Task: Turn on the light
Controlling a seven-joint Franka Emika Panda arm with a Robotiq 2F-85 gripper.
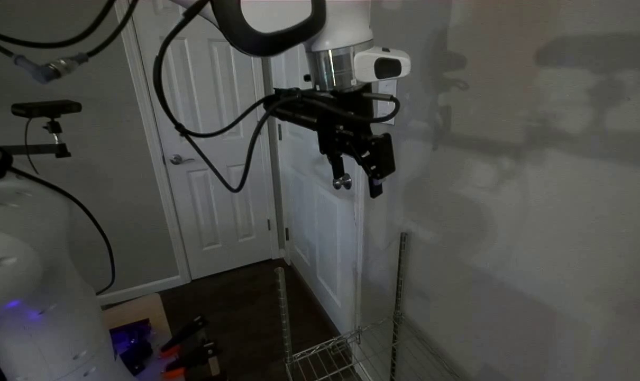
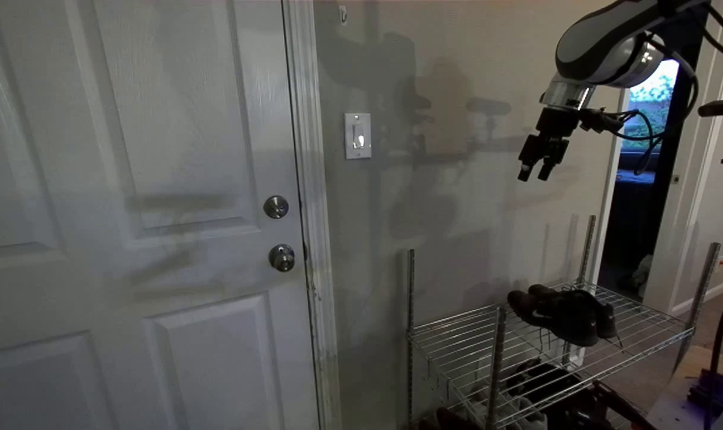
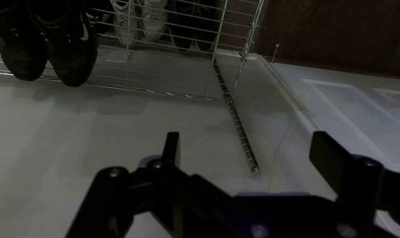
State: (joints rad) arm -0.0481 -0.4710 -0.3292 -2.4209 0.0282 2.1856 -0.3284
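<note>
A white light switch plate (image 2: 358,136) is mounted on the grey wall beside the door frame, with a small glowing spot on its switch. It also shows in an exterior view (image 1: 385,108), partly covered by the gripper's cable and mount. The switch is out of view in the wrist view. My black gripper (image 2: 533,173) hangs in the air, fingers pointing down, apart from the switch and well to its right in that view. In an exterior view the gripper (image 1: 358,186) appears below the switch plate. In the wrist view the fingers (image 3: 244,142) are wide apart with nothing between them.
A wire shelf (image 2: 457,325) with upright posts stands against the wall below the gripper. Black shoes (image 2: 564,313) sit on it. A white door (image 2: 188,257) with two knobs is beside the switch. A cable (image 1: 248,159) loops from the arm.
</note>
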